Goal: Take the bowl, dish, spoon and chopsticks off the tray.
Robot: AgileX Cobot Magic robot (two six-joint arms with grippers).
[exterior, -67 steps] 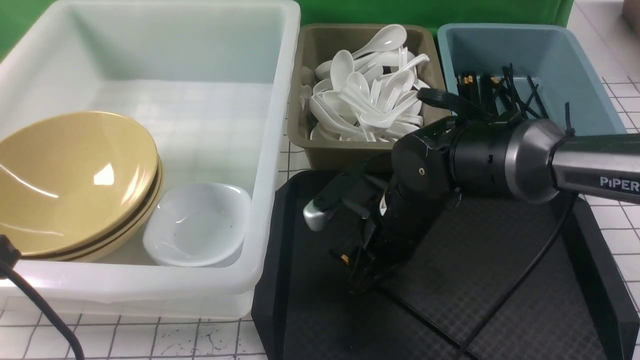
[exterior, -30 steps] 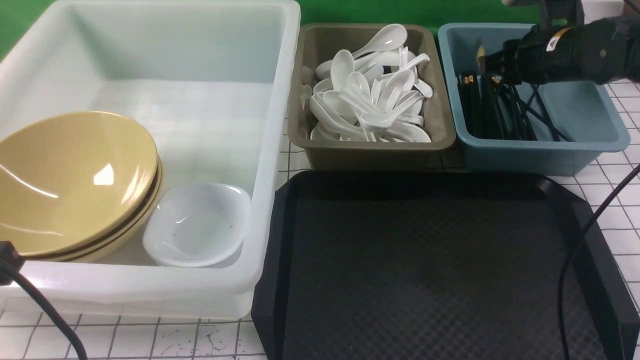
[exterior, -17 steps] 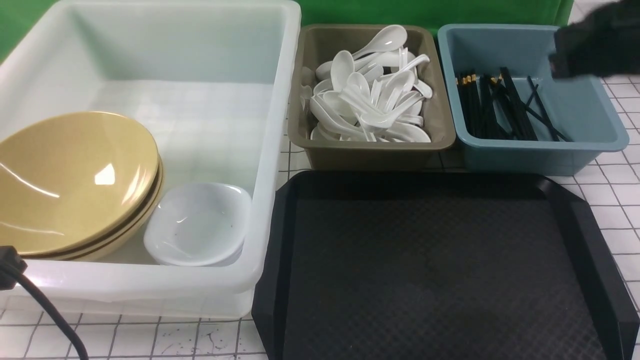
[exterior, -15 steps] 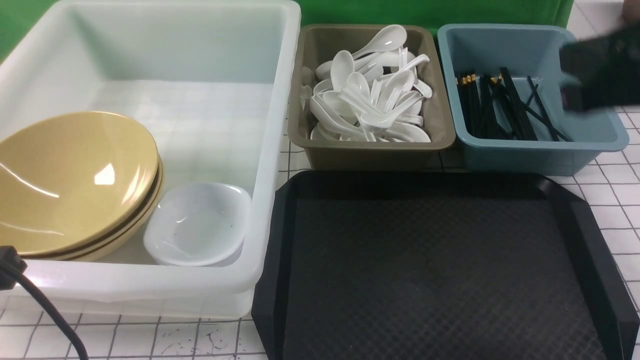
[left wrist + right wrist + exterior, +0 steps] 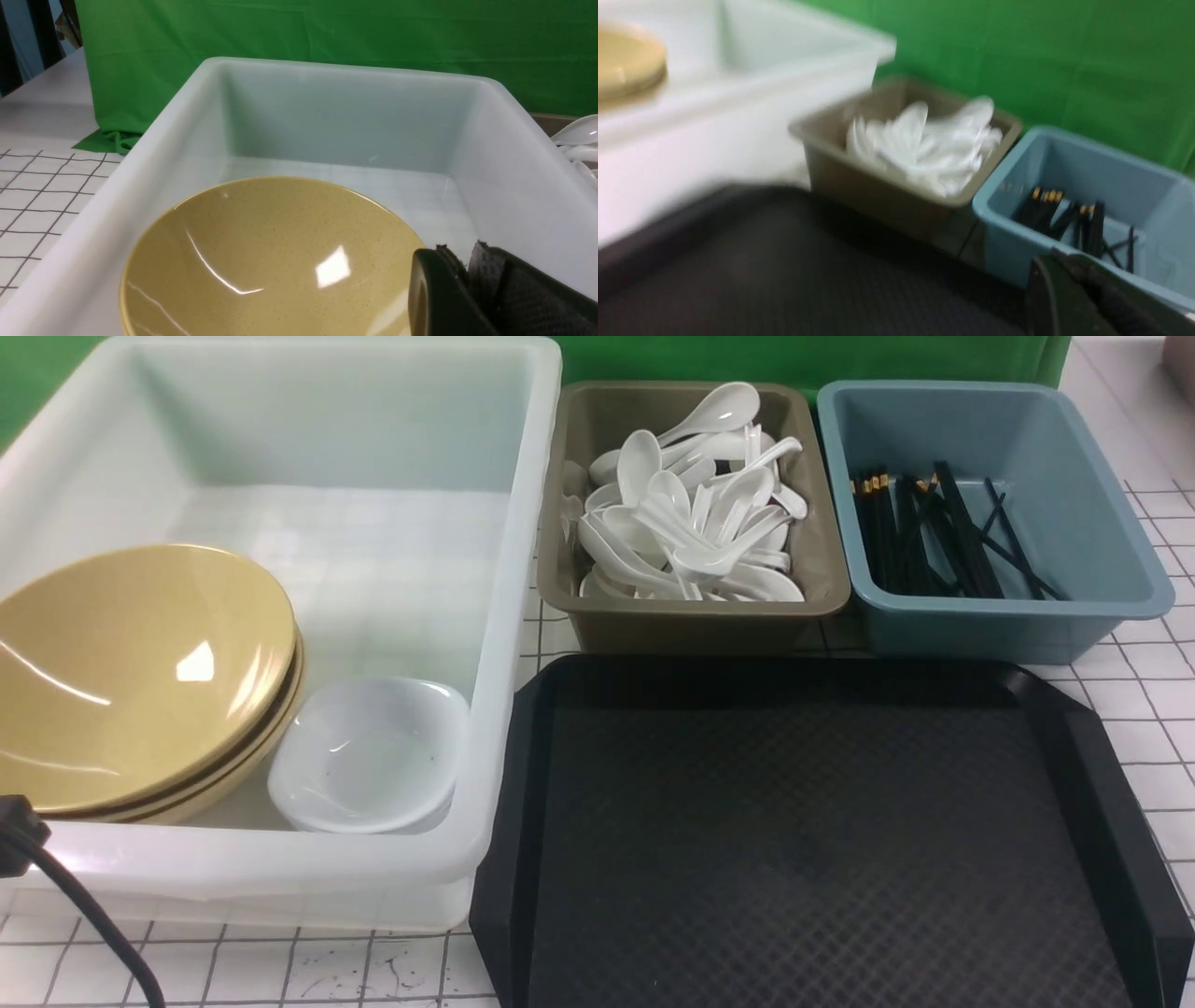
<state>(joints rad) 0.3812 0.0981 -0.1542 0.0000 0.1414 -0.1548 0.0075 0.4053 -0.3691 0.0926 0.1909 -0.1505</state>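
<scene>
Tray (image 5: 822,840) seen bare; bowl (image 5: 131,672), dish (image 5: 369,756) in white tub (image 5: 504,616); spoon, chopsticks not distinguishable among binned ones. Left gripper (image 5: 460,289), right gripper (image 5: 1069,298) pinched together, nothing held. Task judged complete; arms best parked clear of bins.

Right wrist view motion-blurred; both pincers cropped.
Spoons (image 5: 924,144) ahead of right gripper (image 5: 1083,298) smear together; left gripper (image 5: 467,289) cut by frame edge over bowl (image 5: 261,261).
</scene>
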